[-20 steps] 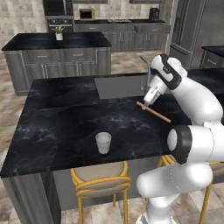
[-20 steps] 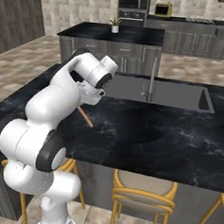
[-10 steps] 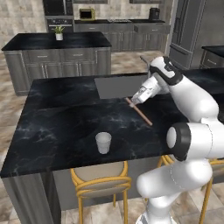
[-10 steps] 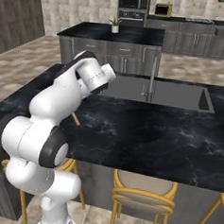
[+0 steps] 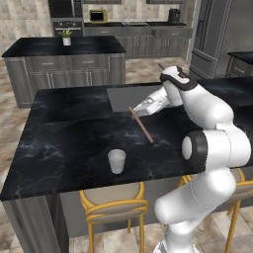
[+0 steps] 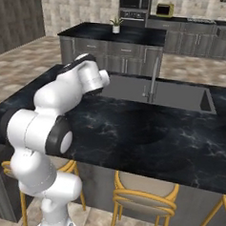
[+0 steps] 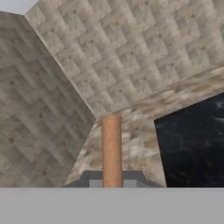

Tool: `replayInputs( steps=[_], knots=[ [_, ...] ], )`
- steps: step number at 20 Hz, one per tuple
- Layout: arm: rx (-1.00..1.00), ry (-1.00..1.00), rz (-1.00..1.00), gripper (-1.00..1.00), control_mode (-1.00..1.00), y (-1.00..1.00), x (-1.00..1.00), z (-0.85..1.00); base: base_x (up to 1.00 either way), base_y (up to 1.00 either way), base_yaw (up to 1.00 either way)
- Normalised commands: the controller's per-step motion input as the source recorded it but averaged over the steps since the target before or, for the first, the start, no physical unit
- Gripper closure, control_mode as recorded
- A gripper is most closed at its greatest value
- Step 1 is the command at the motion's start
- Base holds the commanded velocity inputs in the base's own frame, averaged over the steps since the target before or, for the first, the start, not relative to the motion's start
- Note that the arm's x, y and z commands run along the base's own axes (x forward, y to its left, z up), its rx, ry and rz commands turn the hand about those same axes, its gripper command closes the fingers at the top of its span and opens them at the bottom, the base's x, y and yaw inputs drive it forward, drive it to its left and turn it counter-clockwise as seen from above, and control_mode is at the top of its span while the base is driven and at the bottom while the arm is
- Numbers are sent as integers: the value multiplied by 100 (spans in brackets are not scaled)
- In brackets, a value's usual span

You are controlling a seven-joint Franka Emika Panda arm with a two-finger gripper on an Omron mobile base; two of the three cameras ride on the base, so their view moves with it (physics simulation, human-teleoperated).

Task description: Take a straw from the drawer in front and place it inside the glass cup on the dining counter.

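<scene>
The orange-brown straw (image 5: 141,126) hangs tilted over the black marble dining counter (image 5: 64,138), its upper end held in my shut gripper (image 5: 134,112). The arm reaches left across the counter from the right. The straw's lower end points toward the counter's front right. The small whitish glass cup (image 5: 117,161) stands upright near the front edge, left of and in front of the straw, apart from it. In the hand view the straw (image 7: 111,146) sticks straight out between the fingertips of the gripper (image 7: 111,183). The drawer is out of view.
A sink recess (image 5: 126,97) with a faucet (image 6: 153,79) is set into the counter's far side. Yellow stools (image 5: 111,205) stand under the front edge. A second dark island (image 5: 66,49) with a small plant lies behind, and a grey fridge (image 5: 217,29) at the right.
My gripper has carried the straw leftward over the counter, from near the right side to beside the sink's front edge, closer to the cup. The cup has not moved.
</scene>
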Motion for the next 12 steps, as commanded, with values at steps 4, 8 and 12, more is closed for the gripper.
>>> replayInputs(
  steps=[4,8,12],
  knots=[
    [13,0,8,100,-100,50,0,13,0,0,0],
    [18,0,6,100,-100,15,0,3,0,0,0],
    [20,0,6,100,-100,0,0,0,0,0,0]
  ],
)
